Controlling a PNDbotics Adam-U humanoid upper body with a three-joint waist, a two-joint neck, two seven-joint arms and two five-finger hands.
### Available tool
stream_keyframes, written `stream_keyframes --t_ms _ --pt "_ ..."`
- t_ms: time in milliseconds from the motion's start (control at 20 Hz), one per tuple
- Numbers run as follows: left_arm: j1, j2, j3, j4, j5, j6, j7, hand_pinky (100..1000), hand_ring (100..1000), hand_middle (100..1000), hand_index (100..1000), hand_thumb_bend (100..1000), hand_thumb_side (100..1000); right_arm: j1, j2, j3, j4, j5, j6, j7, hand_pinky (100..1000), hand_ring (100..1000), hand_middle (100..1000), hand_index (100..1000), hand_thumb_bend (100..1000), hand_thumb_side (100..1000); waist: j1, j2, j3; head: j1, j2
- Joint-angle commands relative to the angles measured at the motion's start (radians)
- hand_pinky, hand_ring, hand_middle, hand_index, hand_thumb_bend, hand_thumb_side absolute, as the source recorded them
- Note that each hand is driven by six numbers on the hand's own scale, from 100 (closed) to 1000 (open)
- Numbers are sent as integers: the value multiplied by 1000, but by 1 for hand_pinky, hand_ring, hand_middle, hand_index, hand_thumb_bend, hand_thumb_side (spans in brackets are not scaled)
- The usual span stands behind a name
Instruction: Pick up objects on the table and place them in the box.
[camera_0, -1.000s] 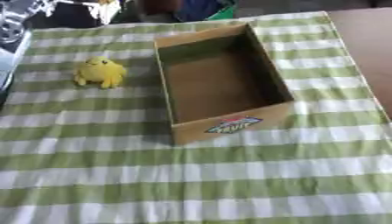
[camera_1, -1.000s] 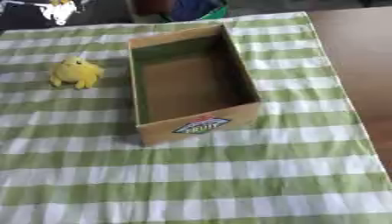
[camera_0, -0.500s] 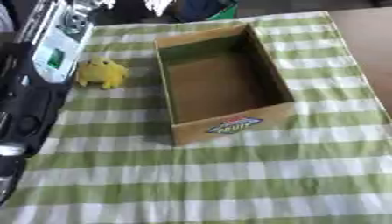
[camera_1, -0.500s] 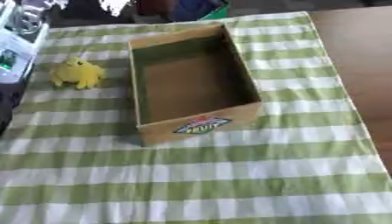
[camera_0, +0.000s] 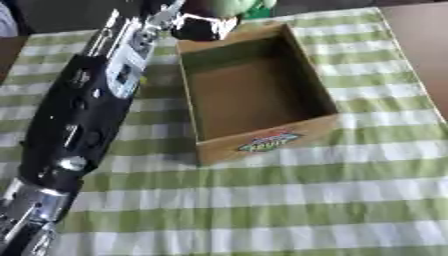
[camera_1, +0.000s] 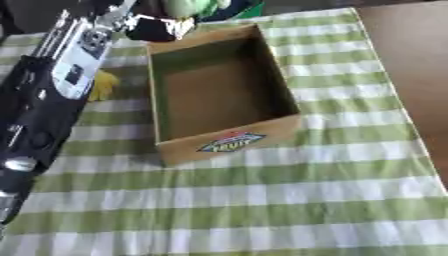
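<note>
A bit of the fuzzy yellow toy (camera_1: 105, 85) peeks from under the left arm (camera_0: 87, 110). The left hand (camera_0: 197, 27) has its fingers closed on a green fuzzy toy.

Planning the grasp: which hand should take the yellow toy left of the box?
Left. The left arm already reaches over the yellow toy, which lies left of the box. No right hand is in view.
</note>
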Motion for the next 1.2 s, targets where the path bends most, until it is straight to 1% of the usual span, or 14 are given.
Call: stream_keyframes --t_ms 50,300,450,550,650,700,750,800,850,950,1000,1100,1150,1200 --pt "-19 -4 -9 15 -50 -30 -6 349 529 437 444 100 290 -16 -10 -5 -19 -7 0 -8 763 658 536 823 100 911 -3 -17 -5 2 -10" --pt "-6 -14 -32 67 -122 -82 -52 378 556 475 481 100 262 -13 -9 -7 -19 -6 1 -13 764 656 534 822 100 899 0 -14 -8 -2 -15" --pt "-5 -23 -34 90 -165 -118 -84 405 587 506 509 100 256 -12 -8 -7 -19 -6 3 -13 764 656 533 821 100 898 1 -13 -12 -2 -17" --pt "-3 -26 -37 105 -194 -141 -107 437 628 557 548 100 250 -13 -9 -8 -19 -6 3 -13 764 656 533 821 100 898 1 -11 -13 -3 -17" --pt "-2 -27 -38 121 -224 -162 -136 474 676 611 616 100 245 -11 -10 -9 -19 -5 3 -14 765 656 533 821 100 896 1 -11 -12 -3 -15" --pt "-2 -26 -41 128 -240 -171 -151 489 700 637 634 100 244 -10 -10 -10 -19 -5 4 -15 765 656 533 821 100 895 1 -11 -12 -4 -16" --pt "-1 -24 -43 133 -255 -177 -166 507 728 669 657 100 288 -10 -10 -10 -19 -5 4 -15 765 656 533 821 100 895 1 -11 -10 -4 -16" --pt "0 -24 -47 139 -270 -185 -181 520 740 682 668 100 311 -10 -10 -10 -19 -5 5 -15 765 656 533 821 100 896 1 -11 -9 -5 -16" --pt "0 -24 -47 142 -286 -191 -196 539 758 701 685 100 361 -10 -11 -10 -19 -5 5 -15 765 655 532 821 100 896 1 -11 -8 -5 -15" --pt "2 -30 -42 138 -308 -202 -225 560 778 726 724 100 410 -9 -11 -10 -19 -4 6 -15 765 655 532 821 100 895 0 -11 -6 -5 -11" --pt "3 -32 -37 131 -313 -205 -236 582 810 769 810 104 508 -8 -10 -11 -19 -4 7 -15 765 655 531 820 100 894 0 -10 -6 -4 -10" --pt "5 -34 -31 117 -312 -206 -247 601 835 804 865 269 671 -7 -10 -11 -19 -3 9 -15 765 655 531 820 100 893 -1 -10 -7 -3 -7" --pt "5 -34 -29 110 -309 -203 -248 605 839 809 880 334 730 -7 -10 -11 -19 -3 9 -15 765 655 530 820 100 893 -2 -9 -8 -2 -6" --pt "4 -34 -25 102 -307 -196 -245 611 848 820 897 440 802 -7 -9 -11 -19 -3 10 -15 765 654 530 820 100 893 -3 -9 -8 -1 -5"
